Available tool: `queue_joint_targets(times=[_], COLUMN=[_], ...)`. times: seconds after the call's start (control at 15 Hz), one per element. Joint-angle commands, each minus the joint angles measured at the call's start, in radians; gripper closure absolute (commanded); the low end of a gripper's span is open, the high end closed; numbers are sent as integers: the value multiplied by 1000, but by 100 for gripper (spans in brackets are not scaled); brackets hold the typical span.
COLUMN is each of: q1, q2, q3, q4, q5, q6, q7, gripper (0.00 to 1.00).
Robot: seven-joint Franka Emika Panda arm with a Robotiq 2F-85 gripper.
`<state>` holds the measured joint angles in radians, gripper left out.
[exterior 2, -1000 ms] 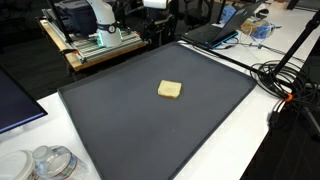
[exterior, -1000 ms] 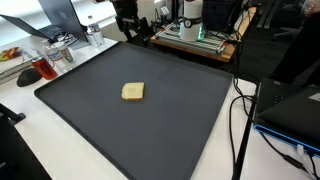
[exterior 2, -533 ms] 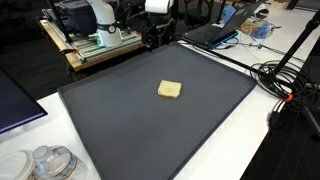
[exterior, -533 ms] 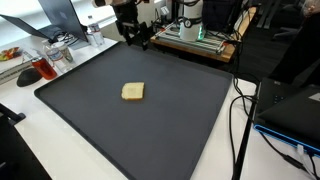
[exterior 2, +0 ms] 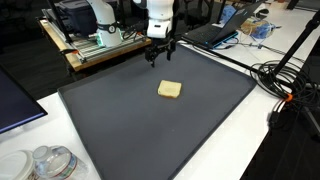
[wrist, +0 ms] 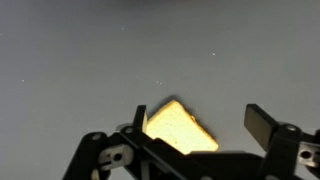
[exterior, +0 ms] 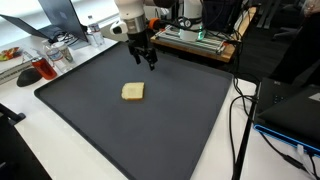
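One tan square block [exterior: 133, 92], one dark mat [exterior: 180, 130], one robot arm [exterior: 130, 12], two fingers [wrist: 262, 125]

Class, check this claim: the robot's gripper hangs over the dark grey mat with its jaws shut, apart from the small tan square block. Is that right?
No. The jaws are open, not shut: the wrist view shows the gripper with fingers spread wide. It does hang over the dark grey mat, apart from the small tan square block.

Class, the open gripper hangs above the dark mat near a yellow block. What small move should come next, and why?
Probably shift the gripper over the yellow block and lower it, jaws astride. It hangs open near an edge of the mat, apart from the block, which lies flat and untouched.
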<state>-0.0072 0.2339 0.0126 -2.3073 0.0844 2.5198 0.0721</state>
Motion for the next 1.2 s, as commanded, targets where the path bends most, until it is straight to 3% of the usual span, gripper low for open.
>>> queue_joint_targets(times=[0.0, 1.13], q1=[10, 6], q2=[59, 295], q3=[8, -31], q4=[-11, 191], q5=[31, 0], q6=[75, 89], q7=[27, 55], gripper=[0, 0])
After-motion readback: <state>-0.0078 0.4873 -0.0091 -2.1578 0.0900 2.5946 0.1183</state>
